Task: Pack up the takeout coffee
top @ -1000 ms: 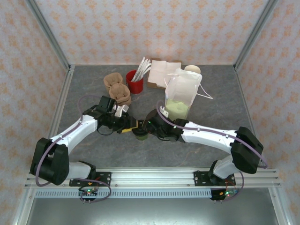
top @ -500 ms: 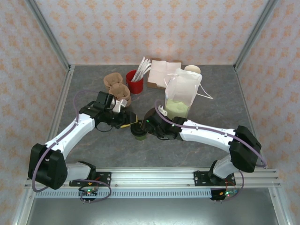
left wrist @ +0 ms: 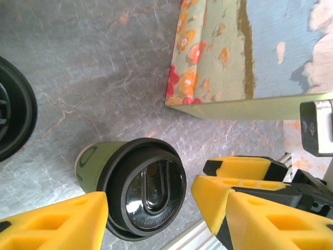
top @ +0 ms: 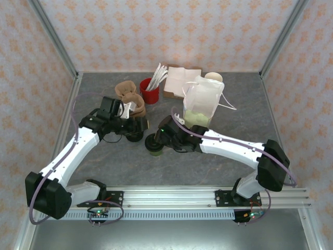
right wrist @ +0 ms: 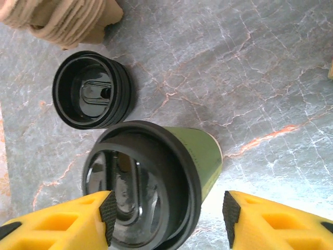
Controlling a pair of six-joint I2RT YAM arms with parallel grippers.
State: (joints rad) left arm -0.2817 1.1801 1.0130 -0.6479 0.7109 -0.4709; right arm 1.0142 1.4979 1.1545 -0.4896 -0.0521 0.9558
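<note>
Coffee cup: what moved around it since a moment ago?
The left end effector pulled back from the takeout coffee toward the left rear, jaws open and empty. The right end effector slid left and now straddles it, jaws open. The takeout coffee, lids and bag stayed put.

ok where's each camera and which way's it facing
top external: above and behind the arms, looking down on the table; both arms, left tool and right tool show.
left wrist: on the left arm, looking past its yellow fingers at the takeout coffee.
right wrist: on the right arm, looking down between its fingers at the coffee and black lids.
shared: all three see the coffee.
</note>
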